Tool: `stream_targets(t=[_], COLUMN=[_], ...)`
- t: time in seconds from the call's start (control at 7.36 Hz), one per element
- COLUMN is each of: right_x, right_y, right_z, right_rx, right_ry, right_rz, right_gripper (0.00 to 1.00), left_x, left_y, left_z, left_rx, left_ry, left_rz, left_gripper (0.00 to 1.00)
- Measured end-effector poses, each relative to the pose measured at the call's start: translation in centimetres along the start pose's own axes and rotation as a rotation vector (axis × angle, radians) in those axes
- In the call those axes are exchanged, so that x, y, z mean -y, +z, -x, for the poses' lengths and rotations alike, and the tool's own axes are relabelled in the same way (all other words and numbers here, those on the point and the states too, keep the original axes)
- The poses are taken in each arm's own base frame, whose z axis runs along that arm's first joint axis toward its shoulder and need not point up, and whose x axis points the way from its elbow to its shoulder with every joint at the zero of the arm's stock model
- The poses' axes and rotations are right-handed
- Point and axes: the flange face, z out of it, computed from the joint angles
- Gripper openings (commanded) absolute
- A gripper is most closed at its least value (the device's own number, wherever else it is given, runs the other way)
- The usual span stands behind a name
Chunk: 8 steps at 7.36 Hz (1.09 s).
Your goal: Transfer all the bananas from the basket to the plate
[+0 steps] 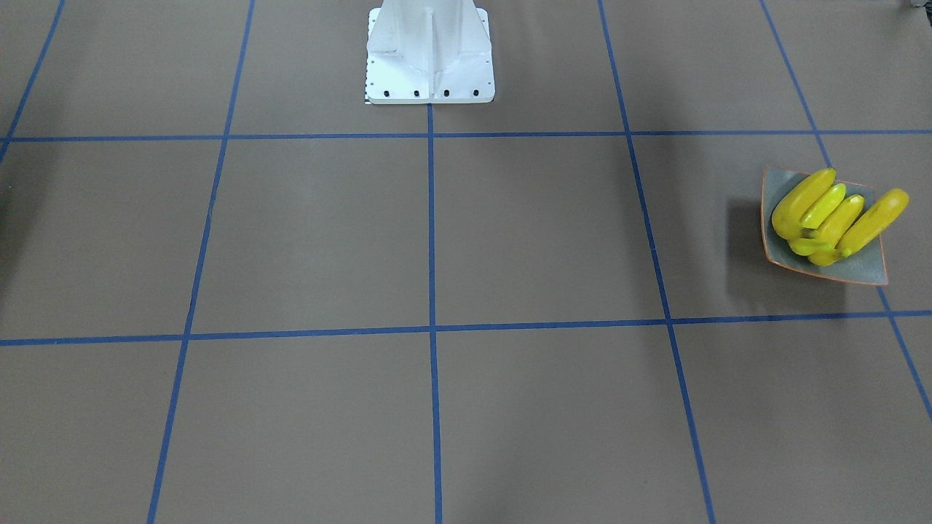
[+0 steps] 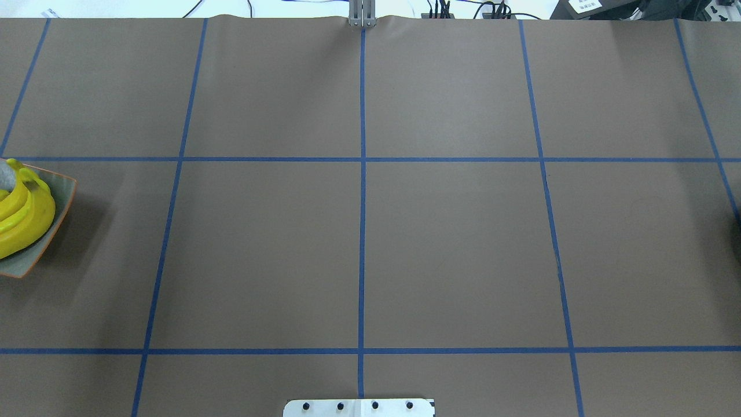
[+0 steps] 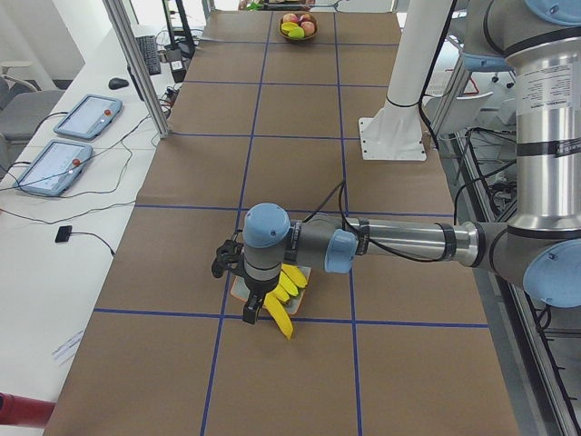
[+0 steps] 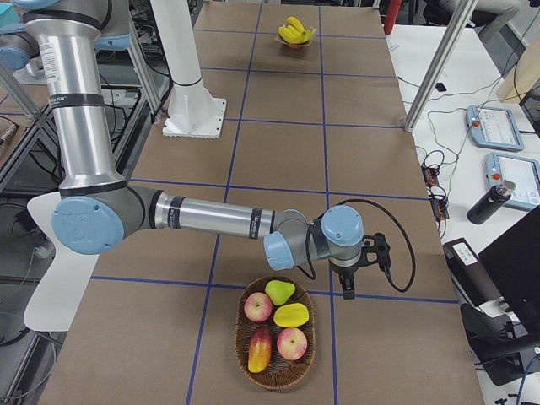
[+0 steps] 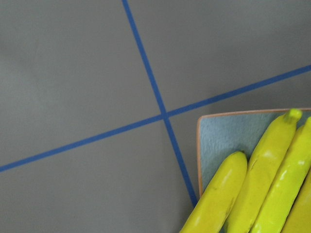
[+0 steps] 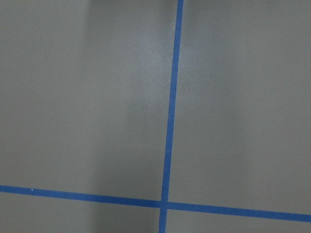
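Observation:
Several yellow bananas point(image 1: 830, 218) lie side by side on the grey, orange-rimmed plate point(image 1: 866, 269), at the table's end on my left. They also show at the overhead view's left edge as bananas point(image 2: 23, 217) on the plate point(image 2: 61, 194). My left gripper point(image 3: 252, 313) hangs over the plate's corner in the exterior left view; it is open. The left wrist view looks down on bananas point(image 5: 262, 174) and a plate corner point(image 5: 218, 136). The wicker basket point(image 4: 278, 381) holds apples, a pear and a yellow fruit. My right gripper point(image 4: 348, 291) hovers beside it, open.
The white robot pedestal point(image 1: 429, 58) stands at the table's middle back. Blue tape lines grid the brown tabletop. A side bench carries tablets point(image 3: 64, 154), cables and a dark bottle point(image 4: 485, 202). Metal frame posts rise along the table's edge.

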Motion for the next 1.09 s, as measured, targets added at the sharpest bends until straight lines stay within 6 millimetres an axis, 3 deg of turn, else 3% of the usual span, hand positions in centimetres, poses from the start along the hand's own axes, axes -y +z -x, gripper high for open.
stream_targets(t=[0.27,0.68,1.09], right_x=[-0.4,-0.1,-0.3], right_y=[-0.4,-2.7,-3.9], right_z=[0.0,1.6,2.8], right_rx=[-0.026,-0.080,-0.097], right_ry=[0.014,0.033,0.050], right_rz=[0.041,0.061,0.077], right_gripper=[1.00,1.00,1.00], left_x=[-0.4,0.2,0.1], left_y=[1.0,-1.0,-1.2], left_z=[1.0,-0.6,-0.8], left_rx=[-0.012,-0.006,-0.001], left_ry=[-0.062,-0.027,-0.009], left_rz=[0.062,0.025,0.010], left_gripper=[1.00,1.00,1.00])
